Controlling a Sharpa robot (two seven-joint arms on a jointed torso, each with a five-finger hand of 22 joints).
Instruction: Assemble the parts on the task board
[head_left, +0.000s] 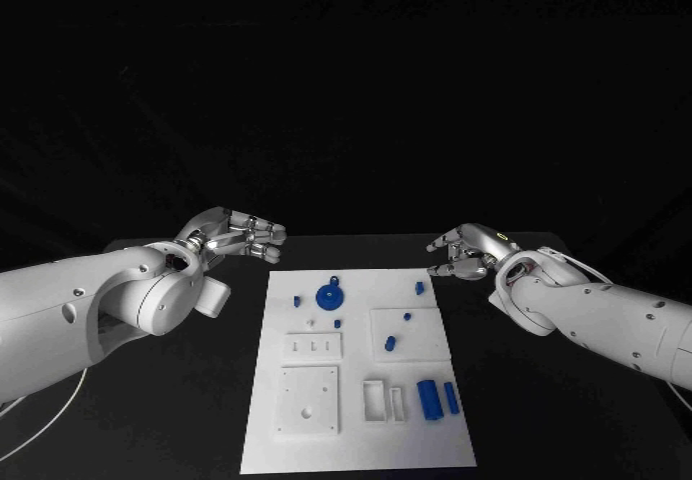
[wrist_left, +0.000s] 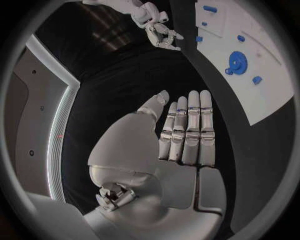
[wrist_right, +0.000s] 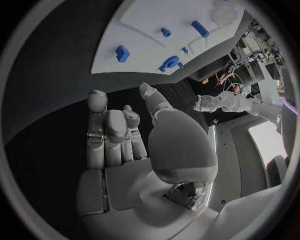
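Head view shows the task board (head_left: 361, 440) lying in the middle of the black bench (head_left: 144, 420), with both hands off it, one at each far corner. The left hand (head_left: 242, 236) hovers beyond the board's far left corner; in the left wrist view its fingers (wrist_left: 190, 130) are straight and side by side, and nothing is held. The right hand (head_left: 464, 254) hovers just beyond the far right corner; its fingers (wrist_right: 112, 132) are partly bent, but they hold nothing, so I judge it as shut but empty.

On the board, the blue gear (head_left: 330, 296) lies near the far edge, with a small blue peg (head_left: 297, 300) beside it on the left. Another small blue piece (head_left: 418, 288) is near the far right edge, close to the right hand. Two blue cylinders (head_left: 430, 399) lie side by side at the near right part, next to white slots. Some other tiny blue pieces stand on the raised white plates in the middle; their shape I cannot tell.

It seems that the assembly is at its beginning, since no part is grasped. The next move calls for one hand to come down over a part, probably the right hand over the piece nearest to it, and to pinch it carefully because it is small.
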